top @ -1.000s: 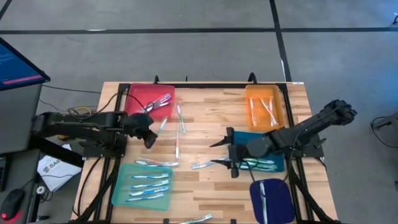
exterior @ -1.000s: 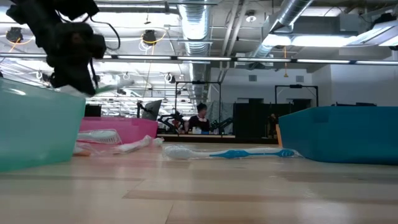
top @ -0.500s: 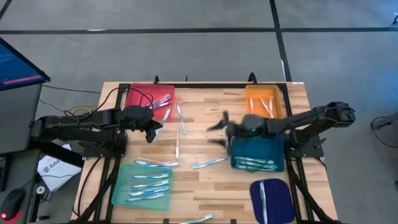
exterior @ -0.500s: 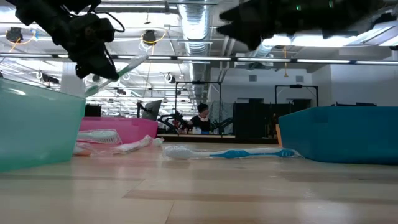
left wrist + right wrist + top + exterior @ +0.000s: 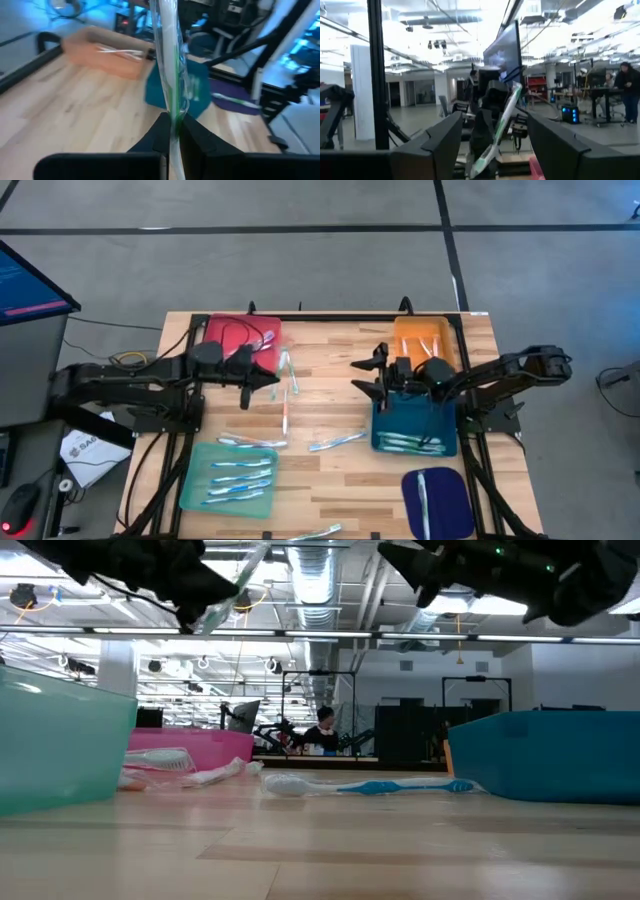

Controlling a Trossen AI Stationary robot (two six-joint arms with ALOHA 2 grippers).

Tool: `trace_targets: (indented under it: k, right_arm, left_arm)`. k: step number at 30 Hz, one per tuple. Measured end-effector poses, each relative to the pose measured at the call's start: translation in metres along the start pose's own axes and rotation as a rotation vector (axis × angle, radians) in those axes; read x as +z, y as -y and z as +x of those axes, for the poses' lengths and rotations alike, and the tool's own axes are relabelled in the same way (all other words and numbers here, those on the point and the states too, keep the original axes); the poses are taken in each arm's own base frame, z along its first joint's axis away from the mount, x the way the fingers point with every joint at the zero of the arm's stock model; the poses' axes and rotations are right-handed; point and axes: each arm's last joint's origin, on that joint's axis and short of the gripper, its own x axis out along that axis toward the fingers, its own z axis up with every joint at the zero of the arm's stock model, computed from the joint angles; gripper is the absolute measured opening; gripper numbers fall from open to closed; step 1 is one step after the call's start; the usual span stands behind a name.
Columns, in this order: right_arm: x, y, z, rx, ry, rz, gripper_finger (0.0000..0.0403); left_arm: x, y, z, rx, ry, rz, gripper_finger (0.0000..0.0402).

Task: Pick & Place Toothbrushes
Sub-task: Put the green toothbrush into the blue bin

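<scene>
Above table: left gripper [image 5: 272, 377] clamps green toothbrush [image 5: 170, 75]; right gripper [image 5: 362, 375] wide, facing it.

This is a robotics lab or industrial test hall. The wooden tabletop [image 5: 330, 410] stands on a bare grey concrete floor [image 5: 300, 270] crossed by dark marking lines. Beside the tabletop, a monitor [image 5: 30, 285] glows blue, with a mouse [image 5: 18, 502] and papers [image 5: 85, 450] below it. Beyond the tabletop, the low view shows an open ceiling with exposed silver ducts [image 5: 320, 580], pipes and strip lights, dark equipment racks [image 5: 410, 735], and a person [image 5: 322, 730] seated at a far workstation. Another person [image 5: 627, 90] stands among benches in the right wrist view.
</scene>
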Motion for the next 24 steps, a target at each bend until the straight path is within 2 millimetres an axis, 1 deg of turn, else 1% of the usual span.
trace_targets:
  k: [7,11,14,17,20,24]
  right_arm:
    - [-0.005,-0.001,0.019,-0.01,-0.198,0.009,0.0219]
    - [-0.006,-0.005,0.023,-0.003,-0.238,0.02,0.0219]
    - [-0.006,-0.009,0.023,0.012,-0.244,0.021,0.0219]
    - [-0.01,-0.011,0.022,0.026,-0.277,-0.038,0.0219]
    - [-0.013,-0.011,0.021,0.035,-0.312,-0.083,0.0219]
    - [-0.017,-0.01,0.019,0.035,-0.359,-0.103,0.0218]
  left_arm:
    - [-0.005,-0.002,0.027,-0.092,-0.016,-0.001,0.001]
    - [-0.011,-0.004,0.035,-0.089,-0.053,-0.008,0.001]
    - [-0.013,-0.004,0.036,-0.114,-0.076,-0.012,0.001]
    - [-0.014,-0.005,0.036,-0.125,-0.083,-0.009,0.001]
    - [-0.009,-0.009,0.037,-0.104,-0.033,0.008,0.001]
    - [-0.004,-0.018,0.035,-0.069,0.014,0.024,0.001]
